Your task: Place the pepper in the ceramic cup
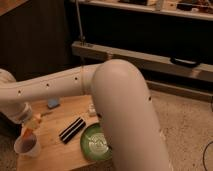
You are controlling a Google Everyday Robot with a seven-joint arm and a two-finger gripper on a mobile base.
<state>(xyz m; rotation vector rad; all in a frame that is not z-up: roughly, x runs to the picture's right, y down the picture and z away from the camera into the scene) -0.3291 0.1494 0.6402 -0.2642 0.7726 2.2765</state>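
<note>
The white ceramic cup (27,146) stands at the front left corner of the wooden table (55,150). My gripper (30,125) is at the far left, directly above the cup, at the end of the big white arm that crosses the view. It is shut on the orange-red pepper (28,133). The pepper hangs tip down just over the cup's rim. The gripper's fingers are mostly hidden by the wrist.
A green bowl (96,142) sits at the table's front right, partly under my arm. A black ridged bar (72,129) lies in the middle. A small blue object (53,103) and a small pale item (92,109) lie at the back. Dark shelving stands behind.
</note>
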